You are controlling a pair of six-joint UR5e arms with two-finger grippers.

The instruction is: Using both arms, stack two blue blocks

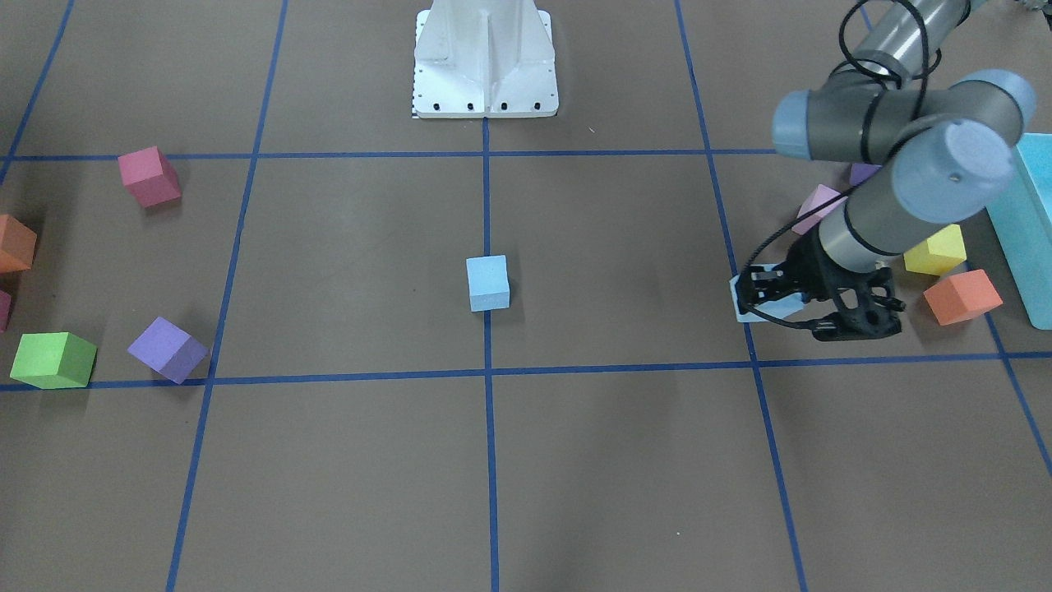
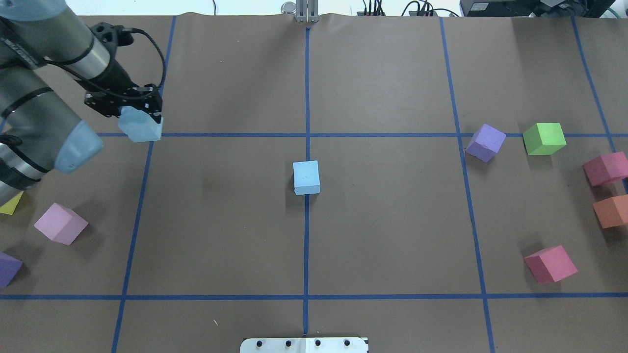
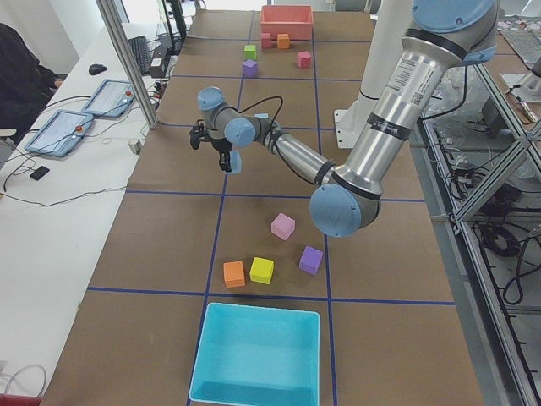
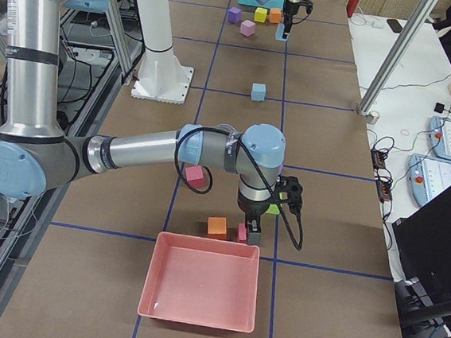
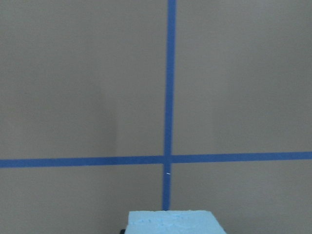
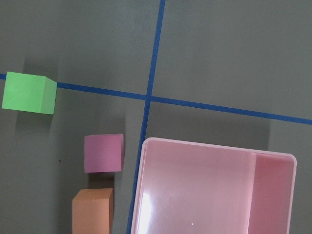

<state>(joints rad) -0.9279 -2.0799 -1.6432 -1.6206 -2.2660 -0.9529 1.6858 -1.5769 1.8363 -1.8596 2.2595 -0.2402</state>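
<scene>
My left gripper [image 2: 131, 109] is shut on one pale blue block [image 2: 141, 125] and holds it above the table near a tape crossing at the far left. The block shows partly behind the fingers in the front view [image 1: 760, 301] and at the bottom of the left wrist view [image 5: 170, 222]. The other blue block [image 2: 306, 177] sits alone on the centre line, also in the front view [image 1: 487, 283]. My right gripper [image 4: 251, 234] shows only in the right side view, low over cubes beside a pink tray; I cannot tell whether it is open or shut.
A turquoise bin [image 1: 1027, 222] stands by yellow [image 1: 935, 250], orange [image 1: 962, 297] and pink [image 1: 819, 205] cubes under the left arm. The pink tray [image 6: 214, 190] lies next to magenta [image 6: 103, 153], orange [image 6: 92, 209] and green [image 6: 28, 92] cubes. A white pedestal [image 1: 485, 57] stands at mid-table.
</scene>
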